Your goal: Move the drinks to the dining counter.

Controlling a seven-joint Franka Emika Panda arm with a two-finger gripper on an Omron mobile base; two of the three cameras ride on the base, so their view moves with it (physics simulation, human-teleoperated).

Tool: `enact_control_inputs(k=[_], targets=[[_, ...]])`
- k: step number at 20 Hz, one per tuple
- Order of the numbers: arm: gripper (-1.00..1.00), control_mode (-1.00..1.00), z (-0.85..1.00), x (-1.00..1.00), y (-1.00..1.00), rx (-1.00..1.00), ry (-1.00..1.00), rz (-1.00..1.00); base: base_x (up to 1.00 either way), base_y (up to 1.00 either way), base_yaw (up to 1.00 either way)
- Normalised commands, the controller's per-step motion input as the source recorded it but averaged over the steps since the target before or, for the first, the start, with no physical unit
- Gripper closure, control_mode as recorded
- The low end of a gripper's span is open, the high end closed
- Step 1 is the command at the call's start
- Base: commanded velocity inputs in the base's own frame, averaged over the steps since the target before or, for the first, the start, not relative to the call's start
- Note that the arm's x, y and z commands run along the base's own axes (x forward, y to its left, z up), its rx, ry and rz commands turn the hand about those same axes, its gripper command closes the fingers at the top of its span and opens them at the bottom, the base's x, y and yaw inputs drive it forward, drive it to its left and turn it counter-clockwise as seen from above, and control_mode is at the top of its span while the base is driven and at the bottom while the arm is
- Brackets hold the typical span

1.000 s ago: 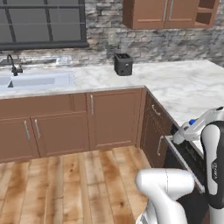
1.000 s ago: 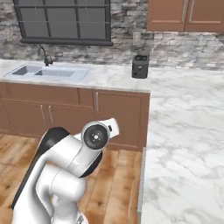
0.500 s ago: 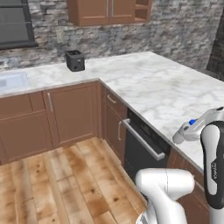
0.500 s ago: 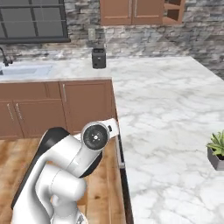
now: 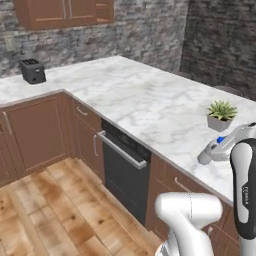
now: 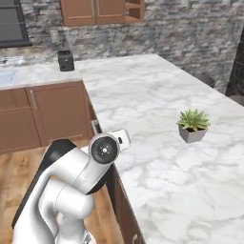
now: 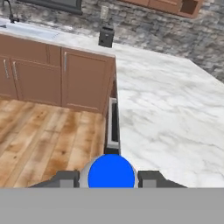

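Two fingers [image 7: 65,179]: pinching the blue-capped bottle [image 7: 111,176] between them.
Arm: raised beside the marble counter [image 5: 150,107].
Gripper [image 5: 215,150]: level, over the counter's edge near the plant [image 5: 221,116].

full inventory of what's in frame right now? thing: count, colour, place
whitish clear bottle with blue cap: one, held between the hand's fingers, cap toward the hand camera
white grey-veined marble counter: one, L-shaped run on brown wooden cabinets
dark dishwasher front: one, black with pale handle, under the counter
small green potted plant in grey pot: one, on the marble, right part
black toaster: one, far end of the counter by the stone wall
brown wall cupboards: one run, above the far counter
wooden plank floor: brown
hand: one, dark fingertips closed on the bottle
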Motion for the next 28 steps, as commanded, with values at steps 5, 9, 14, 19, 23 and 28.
enact_control_inputs(k=[5, 9, 14, 19, 23, 28], targets=[[1.0, 1.0, 0.0, 0.0, 0.0, 0.0, 0.0, 0.0, -0.48, -0.09, -0.37], [1.0, 1.0, 0.0, 0.0, 0.0, 0.0, 0.0, 0.0, -0.49, -0.11, -0.36], [1.0, 1.0, 0.0, 0.0, 0.0, 0.0, 0.0, 0.0, -0.46, -0.09, -0.37], [1.0, 1.0, 0.0, 0.0, 0.0, 0.0, 0.0, 0.0, -0.38, -0.11, -0.37], [1.0, 1.0, 0.0, 0.0, 0.0, 0.0, 0.0, 0.0, -0.14, -0.05, -0.38], [1.0, 1.0, 0.0, 0.0, 0.0, 0.0, 0.0, 0.0, 0.0, 0.0, -0.35]])
